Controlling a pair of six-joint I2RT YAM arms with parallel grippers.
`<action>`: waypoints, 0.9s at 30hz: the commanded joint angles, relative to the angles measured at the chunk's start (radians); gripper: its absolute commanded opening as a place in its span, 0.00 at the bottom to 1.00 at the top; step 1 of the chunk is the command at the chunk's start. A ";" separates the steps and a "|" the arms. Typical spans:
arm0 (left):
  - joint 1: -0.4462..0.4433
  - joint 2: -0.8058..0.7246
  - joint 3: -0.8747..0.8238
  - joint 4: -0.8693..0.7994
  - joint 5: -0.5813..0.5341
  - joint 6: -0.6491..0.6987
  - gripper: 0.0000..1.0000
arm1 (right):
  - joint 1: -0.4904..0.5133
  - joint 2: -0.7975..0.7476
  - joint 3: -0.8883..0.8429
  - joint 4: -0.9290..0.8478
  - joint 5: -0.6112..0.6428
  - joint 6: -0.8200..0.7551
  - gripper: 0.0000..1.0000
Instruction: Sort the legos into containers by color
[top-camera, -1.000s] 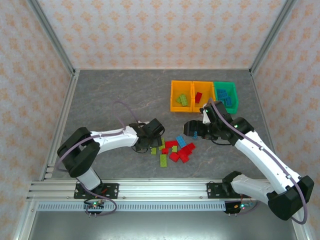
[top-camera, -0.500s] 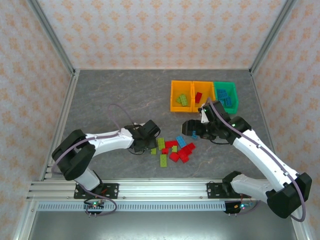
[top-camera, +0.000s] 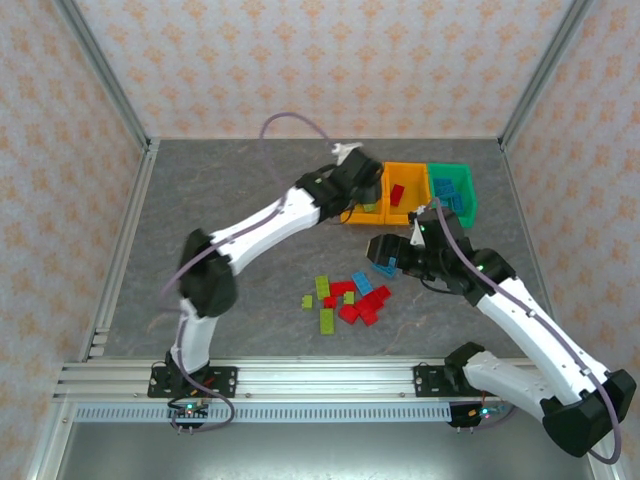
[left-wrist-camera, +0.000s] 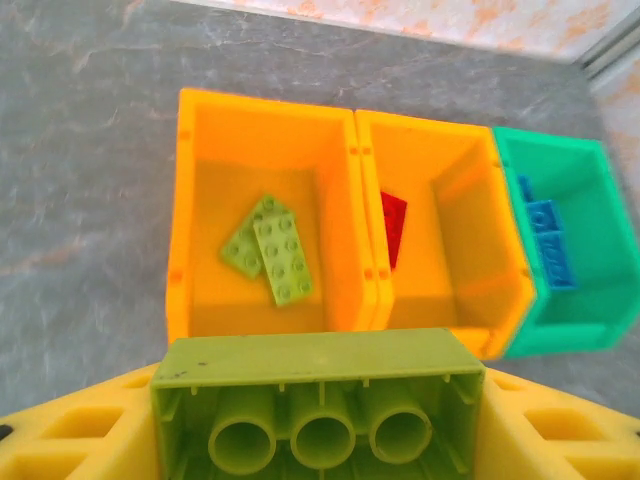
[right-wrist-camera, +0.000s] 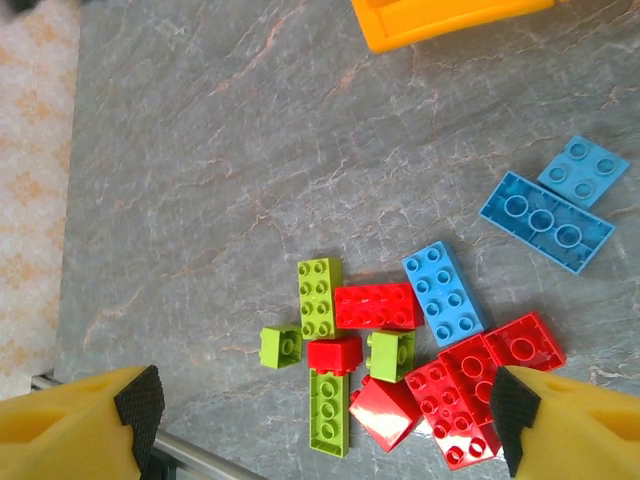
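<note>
As it hovers, the left pincer (left-wrist-camera: 320, 452) grips a lime lego (left-wrist-camera: 318, 372).

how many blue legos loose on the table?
3: square blue brick, upturned long blue brick beside it, light-blue brick against a red brick. Others may be hidden.

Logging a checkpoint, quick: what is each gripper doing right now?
Left gripper: closed on a lime brick.
Right gripper: open, holding nothing.
</note>
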 joint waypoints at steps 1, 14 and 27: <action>0.044 0.231 0.275 -0.206 -0.081 0.154 0.48 | 0.005 -0.021 -0.013 -0.010 0.064 0.016 0.87; 0.026 0.228 0.402 -0.145 -0.082 0.272 0.83 | 0.004 -0.050 -0.052 -0.045 0.159 -0.006 0.87; -0.280 -0.784 -0.674 0.117 -0.146 0.524 0.84 | 0.214 0.119 -0.069 -0.033 0.161 0.020 0.80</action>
